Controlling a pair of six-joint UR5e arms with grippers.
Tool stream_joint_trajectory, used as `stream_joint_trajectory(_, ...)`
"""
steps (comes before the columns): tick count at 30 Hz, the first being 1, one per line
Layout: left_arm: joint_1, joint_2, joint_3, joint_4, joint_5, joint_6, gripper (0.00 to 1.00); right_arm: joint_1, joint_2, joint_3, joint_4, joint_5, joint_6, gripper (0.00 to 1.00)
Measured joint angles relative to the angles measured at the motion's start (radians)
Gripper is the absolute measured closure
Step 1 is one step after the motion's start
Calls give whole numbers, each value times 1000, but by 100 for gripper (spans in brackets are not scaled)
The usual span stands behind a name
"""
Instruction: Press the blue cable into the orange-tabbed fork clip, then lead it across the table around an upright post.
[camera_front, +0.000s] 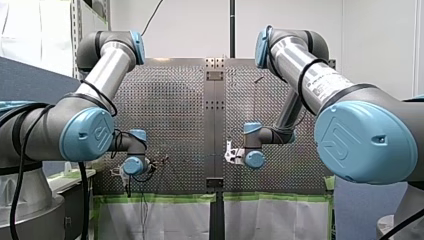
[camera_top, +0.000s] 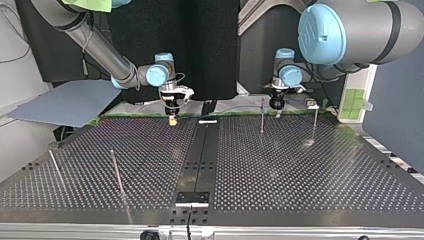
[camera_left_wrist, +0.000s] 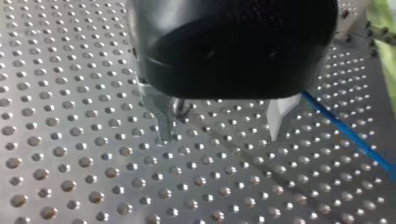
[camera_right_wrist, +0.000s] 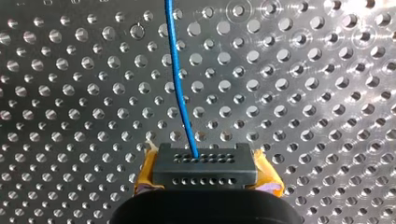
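Where your right gripper (camera_right_wrist: 198, 156) shows in its own wrist view, its yellow pads (camera_right_wrist: 145, 173) are drawn in against a black block with rows of small holes. The blue cable (camera_right_wrist: 180, 93) meets the middle of that block, so the gripper is clenched on the cable's near end. From there the cable runs straight ahead of the gripper, over the perforated table (camera_right_wrist: 327, 116), and leaves the view.

Your left gripper (camera_left_wrist: 219, 126) hangs just above the table with its metal fingers (camera_left_wrist: 161, 122) spread apart and nothing between them. The blue cable lies just beside one finger, on its outer side, and slants away across the holes. You cannot tell whether it touches that finger.

In the top view, your right gripper sits at the left half near the table's far edge, its yellow tip close to the plate. Your left gripper sits at the right half, just beside a thin upright post (camera_top: 261, 116). A second post (camera_top: 315, 122) stands further right. The cable is too thin to make out there.
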Motion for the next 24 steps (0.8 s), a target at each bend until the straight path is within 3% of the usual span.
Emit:
stream_joint_trajectory(16, 3, 1, -1, -135, 28, 107, 0, -2, 1, 0, 7, 1, -1, 100)
stream_joint_trajectory(24, 6, 21, -22, -144, 29, 124, 0, -2, 1, 0, 7, 1, 0, 100)
